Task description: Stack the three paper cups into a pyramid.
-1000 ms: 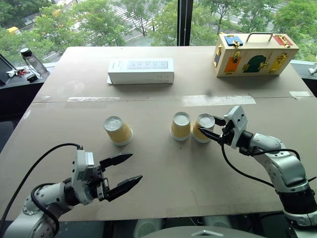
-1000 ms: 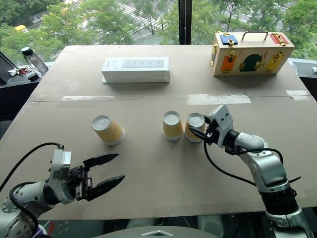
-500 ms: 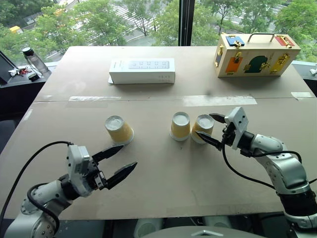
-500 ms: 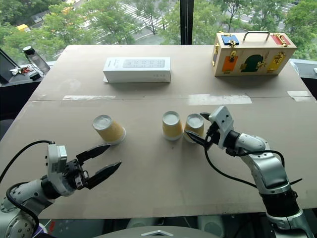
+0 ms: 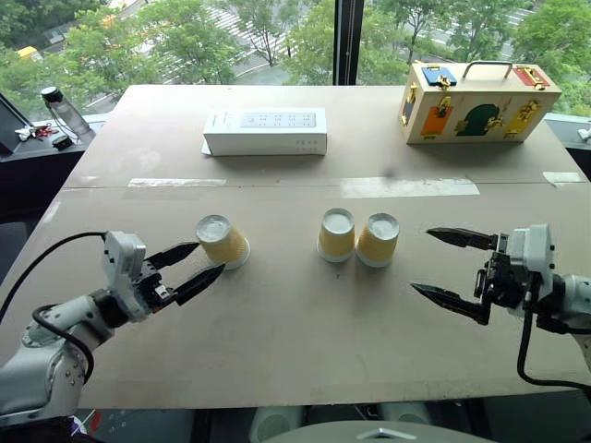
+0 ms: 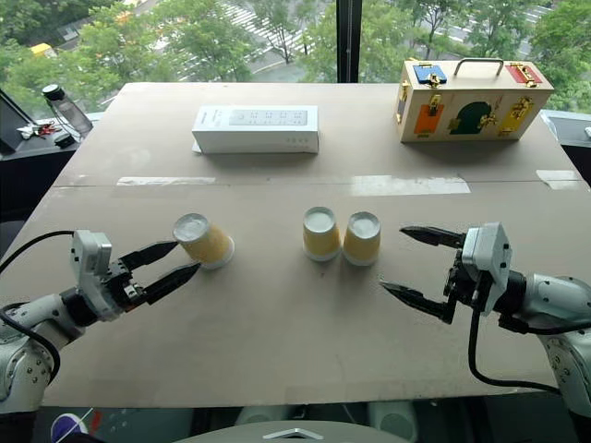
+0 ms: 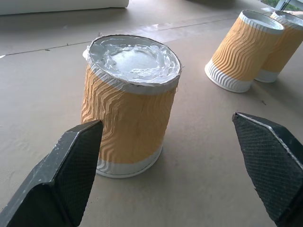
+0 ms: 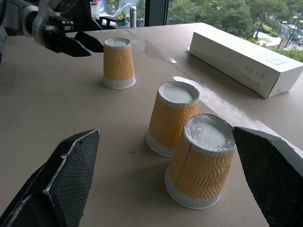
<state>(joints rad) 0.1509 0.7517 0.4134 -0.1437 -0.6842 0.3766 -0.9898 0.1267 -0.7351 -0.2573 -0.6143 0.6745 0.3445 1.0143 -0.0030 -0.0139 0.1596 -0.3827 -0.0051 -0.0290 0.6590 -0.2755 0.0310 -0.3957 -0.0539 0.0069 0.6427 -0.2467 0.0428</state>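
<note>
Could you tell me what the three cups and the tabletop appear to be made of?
The three cups look like paper: matte yellow-tan sleeves embossed with wavy ribs, white rims, and a crinkled white end facing up. The tabletop looks like brown cardboard or fibreboard, matte, with taped seams.

Two cups [image 5: 356,237] side by side — third cup [image 5: 222,242] well left

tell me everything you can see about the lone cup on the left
The lone cup is a small tapered paper cup with wavy yellow-tan ribbed sides, a white band at the rim and a white recessed base. It stands upside down on the table, apart from the other two cups. The open left gripper has a finger at either side of it, with no contact visible.
</note>
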